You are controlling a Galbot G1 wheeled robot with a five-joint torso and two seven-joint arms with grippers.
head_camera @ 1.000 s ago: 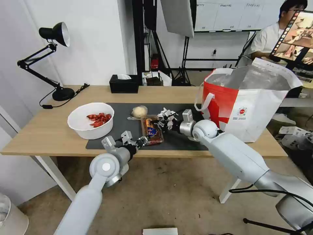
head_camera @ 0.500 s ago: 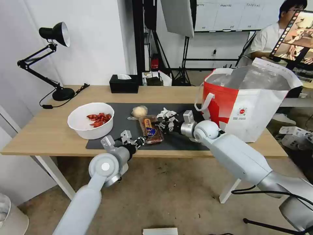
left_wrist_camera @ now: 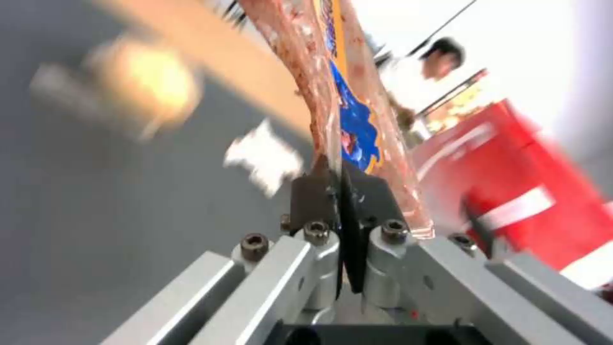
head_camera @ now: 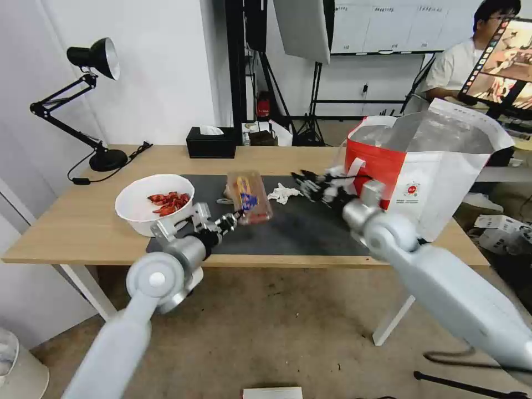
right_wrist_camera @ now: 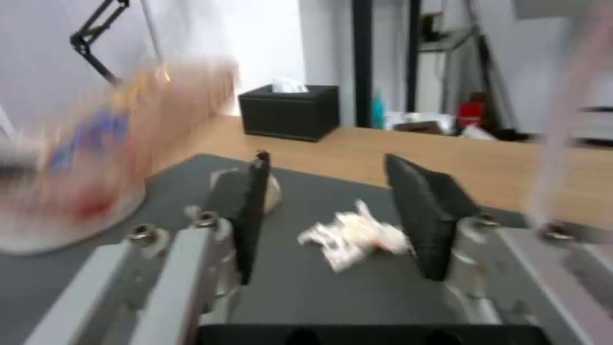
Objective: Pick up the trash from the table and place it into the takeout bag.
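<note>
Left gripper (head_camera: 237, 213): nearest to us, just over the mat's near edge, pads pinched tight on a corner of the clear plastic tray (head_camera: 249, 197); the wrist view has the two black pads (left_wrist_camera: 319, 191) squeezed flat against the thin plastic.
Clear plastic tray: up off the surface, tilted on end, see-through and crinkly, red scraps and a blue-and-orange label (left_wrist_camera: 352, 129) showing through.
Right gripper (head_camera: 316, 183): in the air above the mat's right half, close to the bag's red side, jaws spread wide with nothing between them; its own camera shows the dark wedge-shaped pads (right_wrist_camera: 428, 206) apart.
Mat (head_camera: 310, 233): dark grey, flat and matte, its near-right stretch bare and open.
White bowl (head_camera: 154, 204): round and smooth, on the mat's left end, red scraps heaped inside.
Crumpled tissue (head_camera: 284, 193): white, ragged, lying on the mat between tray and right gripper, clear of both.
Wrapped lump (head_camera: 228, 192): beige, mostly hidden behind the raised tray.
Takeout bag (head_camera: 443, 183): boxy, standing at the right end of the table (head_camera: 72, 227), red panel facing the mat, foil lining shiny at its open mouth, white strap hanging.
Tissue box (head_camera: 210, 143): black, at the far edge.
Desk lamp (head_camera: 91, 58): black, jointed, far left corner.
</note>
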